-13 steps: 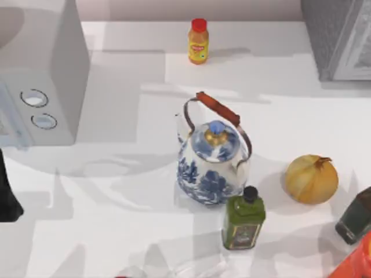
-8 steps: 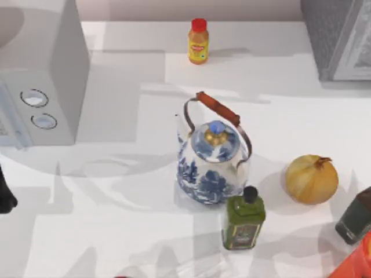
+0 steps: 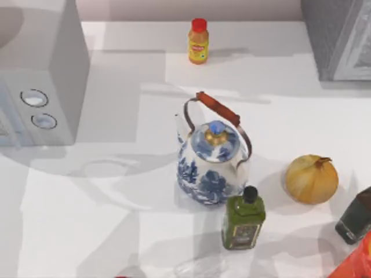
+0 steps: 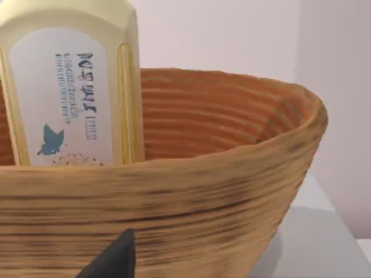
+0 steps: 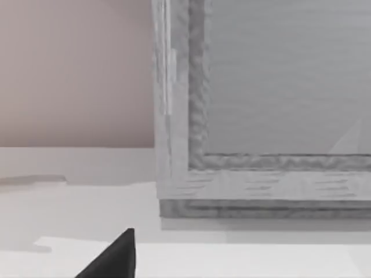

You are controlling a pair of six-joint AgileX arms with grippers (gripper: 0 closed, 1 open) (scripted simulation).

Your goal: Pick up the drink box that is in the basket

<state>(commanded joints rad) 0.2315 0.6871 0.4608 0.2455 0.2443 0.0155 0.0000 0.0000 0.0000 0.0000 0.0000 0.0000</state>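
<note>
From the top view, a blue-and-white porcelain kettle (image 3: pixel 212 163) is seen at the middle of the white table (image 3: pixel 104 231), with a squat dark-green bottle (image 3: pixel 243 220) touching or just beside it on the near side. A yellow onion (image 3: pixel 312 178) lies to the right, and a small orange bottle (image 3: pixel 198 41) stands well apart at the far edge. A grey microwave (image 3: pixel 40 81) is placed at the left and a grey cabinet (image 3: pixel 342 37) at the far right corner. None of these is to be grasped.

In the left wrist view, the drink box (image 4: pixel 72 81) is seen standing upright inside a woven basket (image 4: pixel 191 208), its pale-yellow body and white side label rising above the near rim. One dark fingertip (image 4: pixel 113 260) of the left gripper is shown outside the basket wall, below the rim; whether that gripper is released or clenched cannot be told. The step in hand is judged to be the approach. It would be done well if the gripper were lifted above the rim first, then brought in towards the exposed upper body with the jaws wide, so that the basket wall is not struck and the box is not tipped.

In the right wrist view, a dark fingertip (image 5: pixel 116 258) of the right gripper is seen low, facing the grey cabinet; its state cannot be told, and this arm appears parked.
</note>
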